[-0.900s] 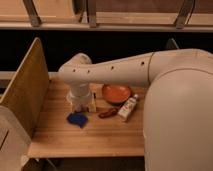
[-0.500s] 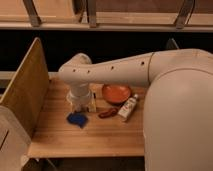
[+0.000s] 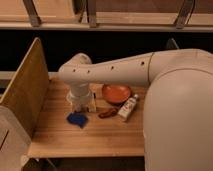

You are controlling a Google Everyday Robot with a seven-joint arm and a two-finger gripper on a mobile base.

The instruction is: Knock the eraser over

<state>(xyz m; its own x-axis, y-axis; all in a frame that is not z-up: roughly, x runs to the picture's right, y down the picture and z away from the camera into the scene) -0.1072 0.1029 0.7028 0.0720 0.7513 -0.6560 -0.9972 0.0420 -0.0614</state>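
The small pale yellowish block just left of the orange plate is a finger of my gripper, above the wooden table. My gripper (image 3: 80, 105) points down at the table just behind the blue object. The white wrist covers most of the gripper. I cannot tell whether it touches the eraser.
An orange plate (image 3: 117, 93) lies behind and right of the gripper. A white bottle with red markings (image 3: 127, 108) lies on its side, with a small red object (image 3: 107, 113) next to it. A blue object (image 3: 77, 119) lies in front of the gripper. A wooden side panel (image 3: 24, 90) stands on the left.
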